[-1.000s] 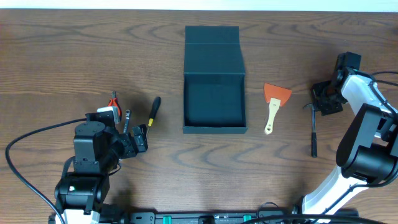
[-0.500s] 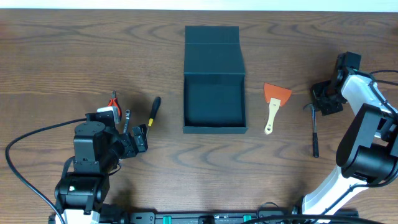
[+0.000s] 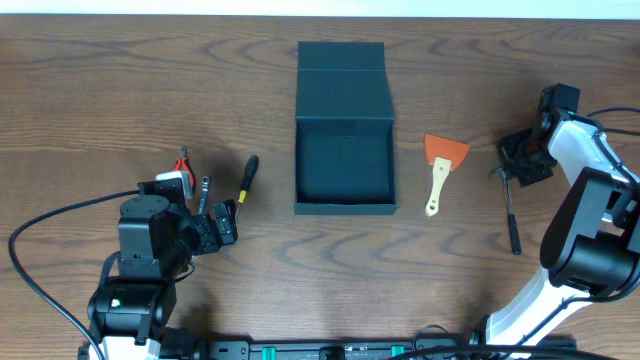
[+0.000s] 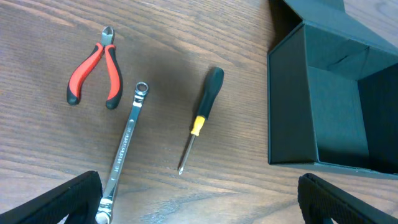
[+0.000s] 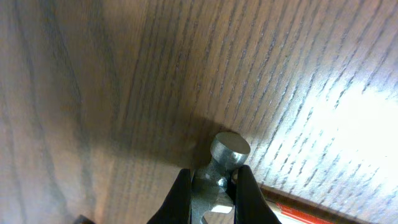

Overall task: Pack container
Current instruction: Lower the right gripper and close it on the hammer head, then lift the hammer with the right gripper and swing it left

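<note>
Your brown wood-grain counter [image 3: 100, 90] carries everything here. At its middle sits the container [image 3: 345, 208], a dark teal-black matte square box. Its hinged flap lid is folded back flat on the far side, and you can see the inside is bare.

Your left tool [image 3: 228, 222] is to the left of the container and nearer the front edge, well apart from it. Its jaws are spread wide with nothing between them, and they point toward the box.

Your right tool [image 3: 515, 168] is to the right of the container, level with its middle and also well apart from it. It is closed on the steel head of a black-handled hammer [image 3: 512, 220], and the wrist view shows its fingers [image 5: 180, 196] clamped just under the round striking face. The hammer's handle trails away toward the front edge.

Between the container and the hammer, just beside the box's right wall, lies a scraper [image 3: 438, 170] with an orange blade and a cream handle.

To the left of the container, near but not touching it, lies a black-handled screwdriver with a yellow band [image 3: 246, 178]. Farther left of the box come a silver wrench [image 4: 124, 146] and then small red-handled pliers [image 4: 93, 68].
</note>
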